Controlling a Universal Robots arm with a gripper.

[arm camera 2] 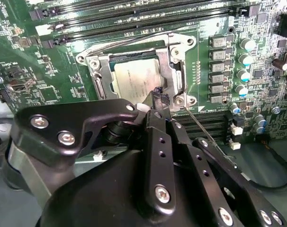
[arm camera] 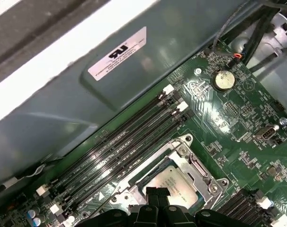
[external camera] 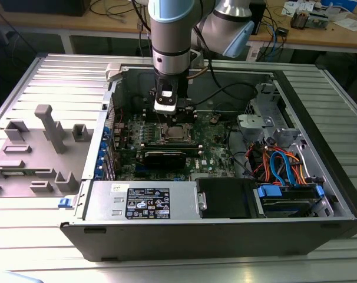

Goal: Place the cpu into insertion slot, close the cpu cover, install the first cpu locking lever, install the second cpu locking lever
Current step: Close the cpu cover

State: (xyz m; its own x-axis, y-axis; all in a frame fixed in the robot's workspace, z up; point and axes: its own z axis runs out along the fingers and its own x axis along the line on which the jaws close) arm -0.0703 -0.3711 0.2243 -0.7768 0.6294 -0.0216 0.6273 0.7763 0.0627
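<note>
Black linkages of the gripper [arm camera 2: 157,100] converged to a narrow tip, the fingers [arm camera: 155,193] drawn together. Nothing was pinched between them. The tip sat at the edge of the insertion slot [arm camera 2: 98,71], touching or just above the metal at one corner.

The cpu [arm camera 2: 134,80] lay flat in that slot, its silvery top showing through the window of the cpu cover [arm camera 2: 171,66], which was folded down over it. A thin wire lever [arm camera 2: 200,125] slanted away from the slot's corner just beside the fingertips and ran alongside the gripper's body. Another wire lever [arm camera 2: 134,41] lay along the side of the slot next to the long memory slots [arm camera 2: 134,19].

A row of capacitors [arm camera 2: 245,59] stood near the slot on the green board. In the first wrist view a coin battery [arm camera: 222,80] sat farther off, and a labelled grey case wall [arm camera: 134,85] rose beyond the memory slots.

In the exterior view the arm [external camera: 172,35] reached straight down into the open computer case [external camera: 320,177]. A long black card [external camera: 164,156] lay just beside the socket, and the power supply [external camera: 143,200] was nearer the camera. Blue cables [external camera: 284,165] crowded the exterior view's right. A grey fixture tray [external camera: 43,141] rested outside the case on the exterior view's left.
</note>
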